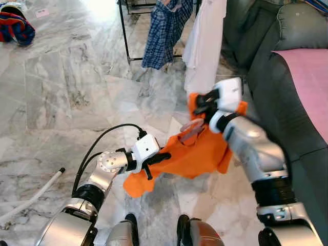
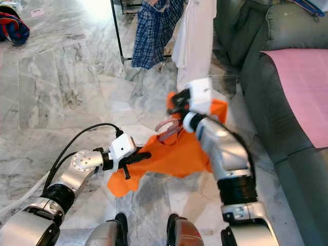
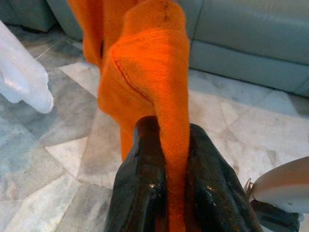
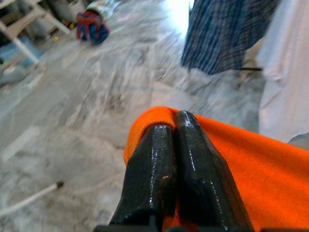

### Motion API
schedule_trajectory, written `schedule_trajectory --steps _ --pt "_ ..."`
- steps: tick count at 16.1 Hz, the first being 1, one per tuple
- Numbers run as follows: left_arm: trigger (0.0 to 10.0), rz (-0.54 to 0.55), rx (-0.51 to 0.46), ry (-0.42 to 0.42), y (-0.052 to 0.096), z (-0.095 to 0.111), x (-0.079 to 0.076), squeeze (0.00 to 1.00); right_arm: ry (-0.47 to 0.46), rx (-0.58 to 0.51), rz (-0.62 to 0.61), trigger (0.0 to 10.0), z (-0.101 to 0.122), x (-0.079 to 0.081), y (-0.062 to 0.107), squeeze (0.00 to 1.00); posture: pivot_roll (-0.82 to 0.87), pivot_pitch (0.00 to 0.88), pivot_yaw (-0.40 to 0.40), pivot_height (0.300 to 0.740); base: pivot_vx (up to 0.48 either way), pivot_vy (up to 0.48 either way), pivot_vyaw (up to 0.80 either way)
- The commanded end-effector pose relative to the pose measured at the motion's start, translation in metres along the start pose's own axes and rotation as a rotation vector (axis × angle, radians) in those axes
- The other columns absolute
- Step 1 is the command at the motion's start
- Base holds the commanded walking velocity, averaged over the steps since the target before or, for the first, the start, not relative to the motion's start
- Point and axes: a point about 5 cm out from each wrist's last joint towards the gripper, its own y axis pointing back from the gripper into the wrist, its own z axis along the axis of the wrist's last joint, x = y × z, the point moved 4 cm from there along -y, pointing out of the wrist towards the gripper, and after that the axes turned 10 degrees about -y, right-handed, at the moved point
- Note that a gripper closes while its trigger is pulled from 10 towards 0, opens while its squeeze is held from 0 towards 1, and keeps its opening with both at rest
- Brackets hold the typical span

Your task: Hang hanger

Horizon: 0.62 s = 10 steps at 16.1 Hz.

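An orange garment (image 1: 197,154) hangs stretched between my two grippers above the marble floor. A translucent pink hanger (image 1: 192,130) lies against its upper part, just below my right gripper. My left gripper (image 1: 156,161) is shut on the garment's lower left edge; in the left wrist view a fold of orange cloth (image 3: 154,82) is pinched between the black fingers (image 3: 140,183). My right gripper (image 1: 202,105) is higher and shut on the garment's top edge; the right wrist view shows its fingers (image 4: 154,164) pressed together over the orange cloth (image 4: 251,164).
A black clothes rack (image 1: 124,36) stands ahead with a blue plaid shirt (image 1: 164,31) and a white shirt (image 1: 205,46) hanging on it. A grey sofa (image 1: 277,66) with a pink cloth (image 1: 307,82) runs along the right. A white pipe (image 1: 36,197) lies on the floor at left.
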Motion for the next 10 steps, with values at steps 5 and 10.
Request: schedule_trajectory --steps 5,10 --pt "0.0 -0.014 -0.007 -0.025 -0.003 0.002 -0.004 0.0 0.128 0.084 0.02 10.0 -0.021 0.002 0.003 1.0 0.0 0.278 -0.03 0.74 0.0 0.0 0.0" --pt "0.0 -0.014 0.003 -0.031 0.0 0.0 -0.002 0.0 0.415 0.015 -0.056 10.0 0.002 -0.03 0.015 1.0 0.0 0.271 -0.025 0.74 0.0 0.0 0.0"
